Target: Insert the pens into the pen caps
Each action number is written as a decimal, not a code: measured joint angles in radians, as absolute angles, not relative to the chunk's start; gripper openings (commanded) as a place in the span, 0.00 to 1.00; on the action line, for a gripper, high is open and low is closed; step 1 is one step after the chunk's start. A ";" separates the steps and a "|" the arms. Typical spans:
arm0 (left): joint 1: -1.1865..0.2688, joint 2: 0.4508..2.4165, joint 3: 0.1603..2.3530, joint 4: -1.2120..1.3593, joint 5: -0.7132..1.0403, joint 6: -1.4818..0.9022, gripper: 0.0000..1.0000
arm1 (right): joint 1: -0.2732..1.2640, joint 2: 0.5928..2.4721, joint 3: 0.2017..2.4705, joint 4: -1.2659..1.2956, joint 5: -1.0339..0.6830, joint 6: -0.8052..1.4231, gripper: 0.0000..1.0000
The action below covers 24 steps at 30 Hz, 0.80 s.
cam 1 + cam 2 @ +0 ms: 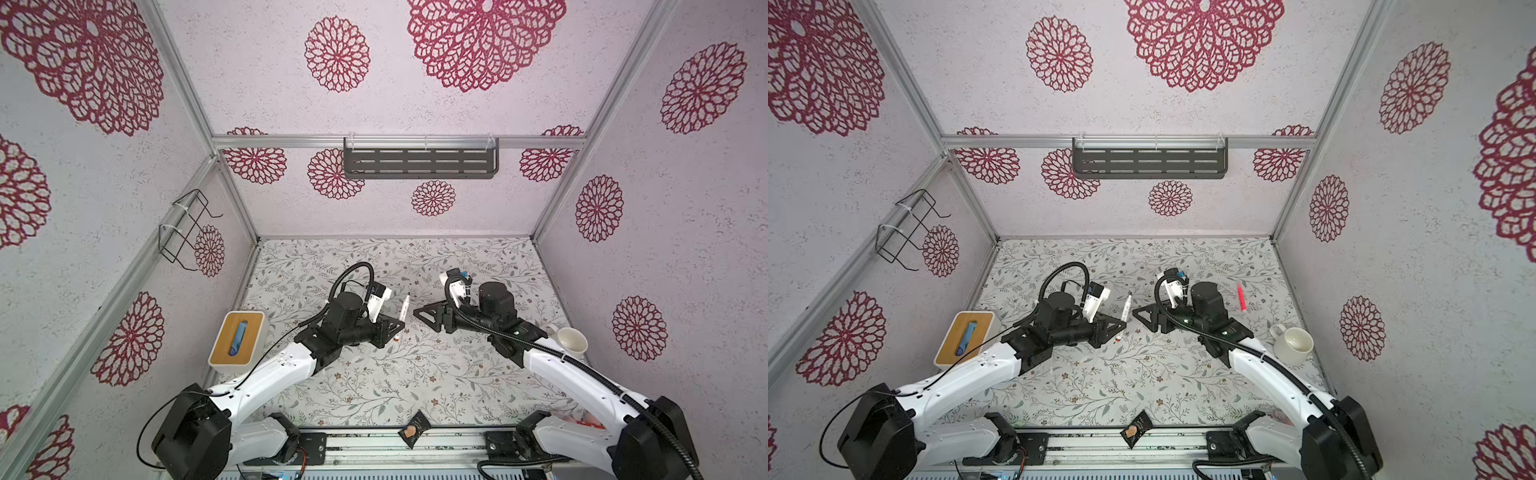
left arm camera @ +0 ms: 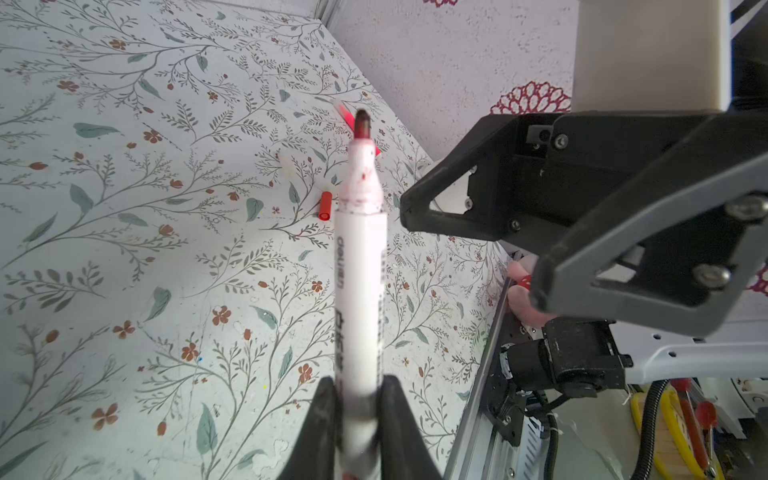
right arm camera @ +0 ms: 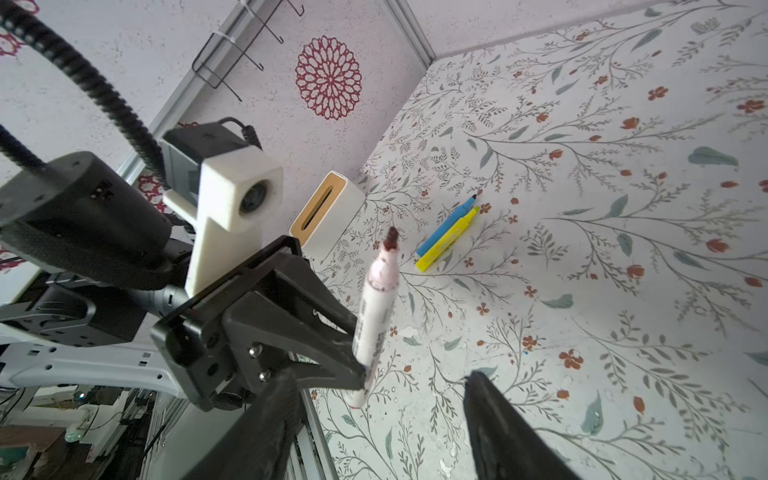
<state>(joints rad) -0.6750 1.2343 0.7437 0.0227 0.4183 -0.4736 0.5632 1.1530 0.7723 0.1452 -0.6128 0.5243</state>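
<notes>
- White marker (image 2: 359,257), red-stained tip bared, sits clamped in my left gripper (image 2: 359,388).
- My right gripper (image 3: 379,374) gapes empty beside it.
- Red-orange cap (image 2: 325,205) lies on the floral table (image 2: 124,249).

Left arm (image 1: 282,365): white shell links with small dark holes, black joint housings.
Right arm (image 1: 573,384): same white and black; black ribbed conduit (image 3: 95,85) runs along it.
Right gripper (image 2: 469,257): black triangular open-frame fingers (image 2: 648,210), silver screws.
Wrist camera (image 3: 232,195): white block mount, dark round lens.
</notes>
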 measured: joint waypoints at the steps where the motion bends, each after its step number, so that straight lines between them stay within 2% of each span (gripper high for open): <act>1: -0.678 1.234 0.744 0.028 0.419 -0.476 0.01 | 0.570 1.159 0.777 0.152 -0.612 0.525 0.67; 9: -0.704 1.234 0.742 0.066 0.424 -0.487 0.01 | 0.611 1.215 0.797 0.184 -0.606 0.526 0.66; 18: -0.720 1.217 0.723 0.094 0.426 -0.501 0.01 | 0.634 1.251 0.807 0.225 -0.603 0.553 0.61; 21: -0.723 1.217 0.718 0.107 0.430 -0.506 0.01 | 0.640 1.251 0.813 0.234 -0.603 0.555 0.56; 24: -0.726 1.217 0.713 0.119 0.432 -0.508 0.01 | 0.646 1.256 0.817 0.245 -0.604 0.564 0.48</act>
<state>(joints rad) -0.7258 1.2167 0.7128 0.1188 0.4316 -0.5079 0.6456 1.2564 0.8173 0.2447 -0.6037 0.5640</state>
